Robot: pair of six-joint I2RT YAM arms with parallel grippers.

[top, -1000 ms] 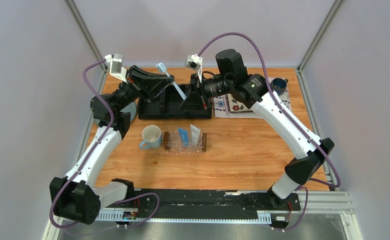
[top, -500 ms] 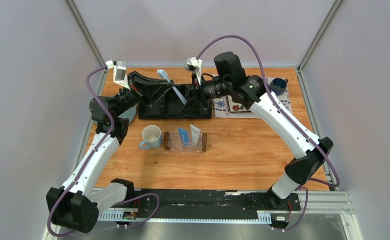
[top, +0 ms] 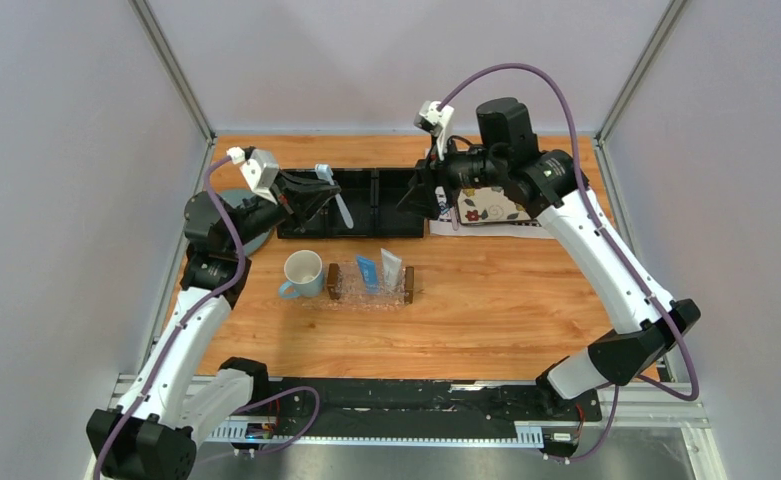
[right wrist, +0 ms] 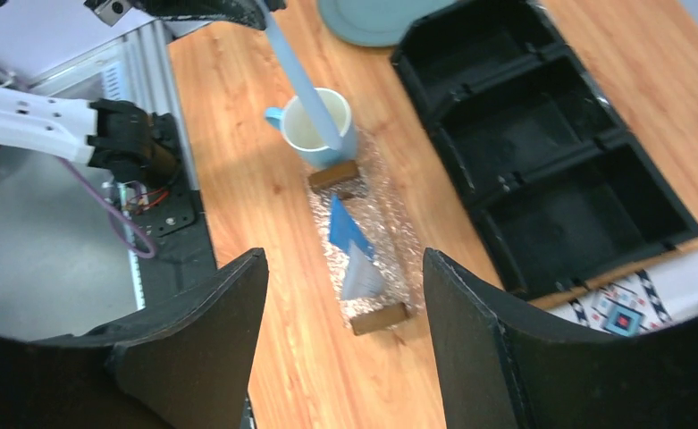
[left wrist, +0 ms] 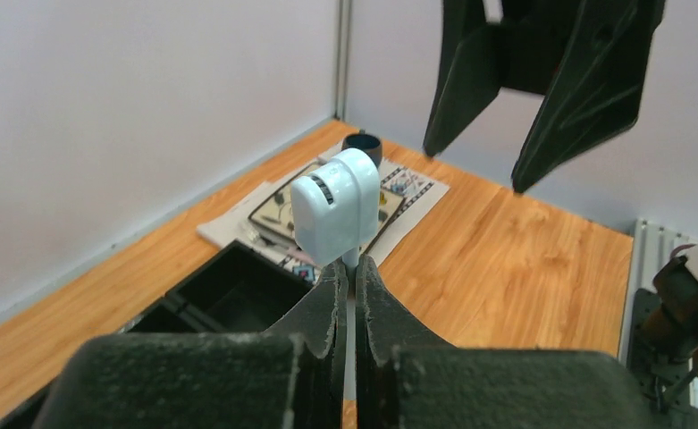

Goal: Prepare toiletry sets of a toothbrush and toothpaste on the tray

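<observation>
Left fingers (left wrist: 320, 308) pinched — right fingers (right wrist: 204, 332) apart

Locate the black three-compartment organizer (top: 376, 200) at the far middle of the wooden tabletop (top: 486, 320). In front of its left end you will find a light blue mug (top: 303, 272) standing upright, handle toward the near left. To the organizer's right, a square floral plate (top: 493, 205) lies on a patterned cloth (top: 486, 231). A small dark cup (left wrist: 363, 141) stands at the cloth's far corner. A grey-blue round plate (right wrist: 372, 16) lies beside the organizer's left end.
</observation>
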